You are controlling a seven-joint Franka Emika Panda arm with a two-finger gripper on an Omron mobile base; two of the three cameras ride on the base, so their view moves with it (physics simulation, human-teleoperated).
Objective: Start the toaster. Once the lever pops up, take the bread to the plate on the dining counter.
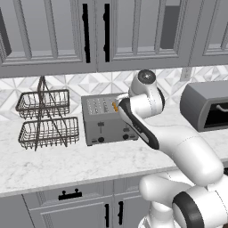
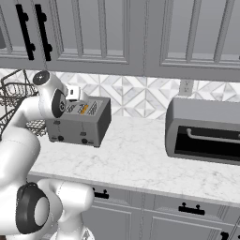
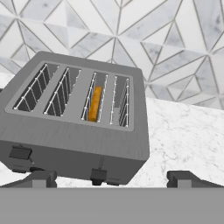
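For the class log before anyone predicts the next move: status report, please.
Tool open, holding nothing, above the toaster. Bread in third slot. Nothing in the way.

Bread (image 3: 95,103) upright in toaster (image 3: 74,144) slot

The boxy grey metal toaster (image 1: 108,118) stands on the white marble worktop (image 1: 67,164) with its four top slots open from above. The orange-brown bread slice (image 3: 95,103) sits edge-on in the third slot from the left, seen from the hand; the other slots hold only wire guides. A dark two-tier wire basket rack (image 1: 44,119) stands just beside the toaster on one side. On the other, bare worktop separates it from the large dark-grey rounded appliance (image 2: 205,130). Grey wall cabinets (image 1: 89,33) hang overhead.
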